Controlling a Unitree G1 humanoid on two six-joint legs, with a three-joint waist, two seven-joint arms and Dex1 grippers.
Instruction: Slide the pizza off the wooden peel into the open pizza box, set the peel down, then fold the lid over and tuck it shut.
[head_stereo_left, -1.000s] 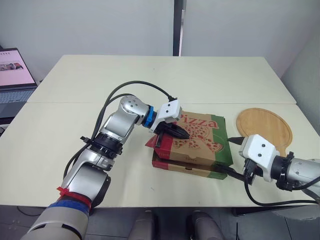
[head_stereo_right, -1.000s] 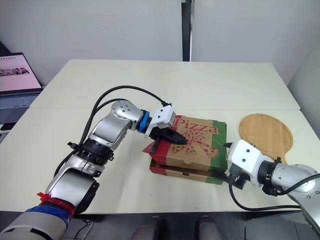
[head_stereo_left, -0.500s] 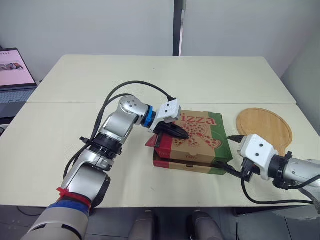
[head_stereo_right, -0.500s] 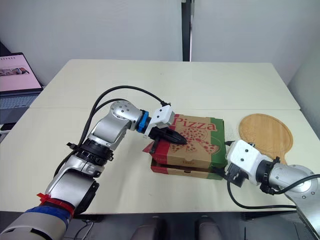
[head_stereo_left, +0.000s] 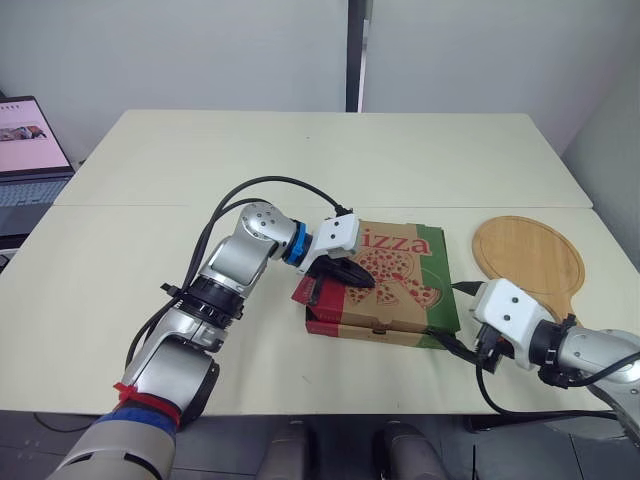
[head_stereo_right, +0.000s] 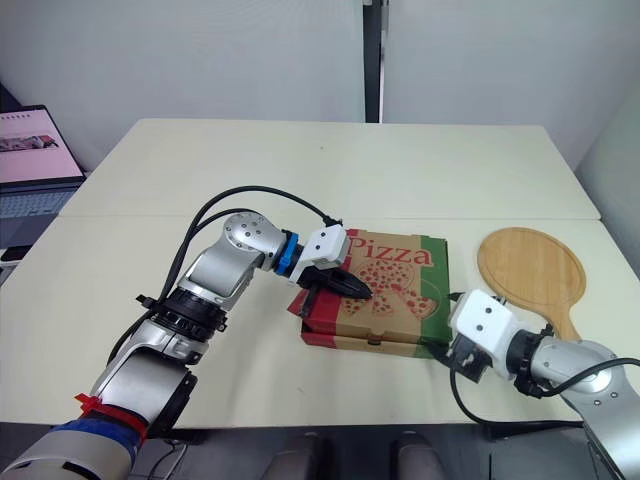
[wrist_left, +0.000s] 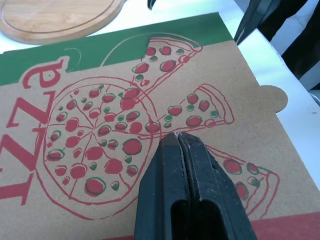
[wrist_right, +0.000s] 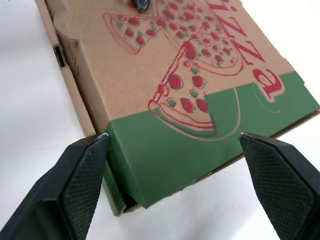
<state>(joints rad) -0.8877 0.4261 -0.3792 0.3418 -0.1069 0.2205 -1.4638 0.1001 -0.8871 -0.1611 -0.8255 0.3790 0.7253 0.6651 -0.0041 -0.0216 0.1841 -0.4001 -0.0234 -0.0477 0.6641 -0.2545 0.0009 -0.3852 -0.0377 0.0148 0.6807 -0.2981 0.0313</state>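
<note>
The pizza box (head_stereo_left: 400, 285) is lying not quite closed on the counter (head_stereo_left: 300, 160), near the middle of its front edge. The printed lid is folded over the base but still a little raised at the front, so whatever is being held inside is hidden by it. A green band is running along the lid's right side and a red one along its left. At the box's left side a red flap (head_stereo_left: 303, 290) seems to be sticking out from under the lid, though the view there is too crowded to be sure.

The lid is being pressed by the left gripper (wrist_left: 177, 137). Its jaws are closed tight together with nothing between them, and their tips are being rested on the printed pizza near the lid's middle.

The right gripper (wrist_right: 174, 136) is being held low at the box's front right corner. Its jaws are spread wide, one on either side of the green corner, one tip just beside the box's front wall. Nothing is being gripped by them.

The wooden peel (head_stereo_left: 528, 255) is lying flat on the counter to the right of the box, apart from it. Its handle is pointing toward the front edge and is partly covered by the right wrist.

At the far left, just off the counter's edge, an open laptop (head_stereo_left: 30, 150) is standing with its screen lit.
</note>
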